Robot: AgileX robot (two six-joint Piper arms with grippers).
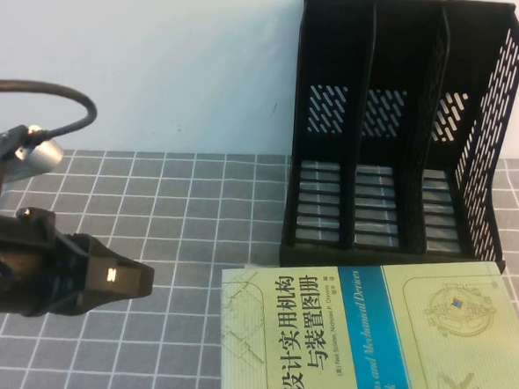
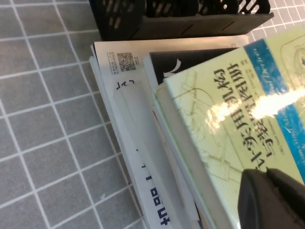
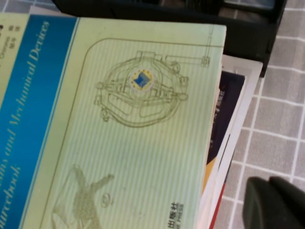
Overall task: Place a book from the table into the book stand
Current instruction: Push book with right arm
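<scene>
**Book on top of the stack, stand empty**

Book (image 1: 370,338) lay flat, cover up, on top of a stack of other books at the near right of the table (image 1: 179,216). Pale yellow-green cover with a blue band running across it, Chinese title beside the band, "Mechanical Devices" readable on the band. It ran off the bottom and right edges of the high view.

Book stand (image 1: 400,133) stood upright just behind the stack, against the back wall, open side facing the robot. Three slots, slatted floors, mesh right wall. All three slots held nothing. Far edge of the book sat close to the stand's front lip; couldn't tell whether they touched.

Left wrist view: the book (image 2: 238,119) rested on a black-covered book (image 2: 190,59), which sat on white books (image 2: 128,100), one showing a QR code. Stack was fanned, lower ones sticking out past the book's spine side. The stand's base (image 2: 186,19) showed beyond.

Right wrist view: the book's (image 3: 119,133) opposite edge overhung a dark cover (image 3: 224,114) and white edges under it.

Left gripper (image 1: 118,278) hovered above the cloth at the left of the table, pointing toward the book, apart from it. Can't tell whether its jaws were apart or together. In its own camera only a dark fingertip (image 2: 271,200) showed, over the book's cover.

Right gripper (image 3: 274,202) was out of the high view; its own camera caught only a dark tip at the stack's right side, over the cloth. Jaw state: cannot tell.
</scene>
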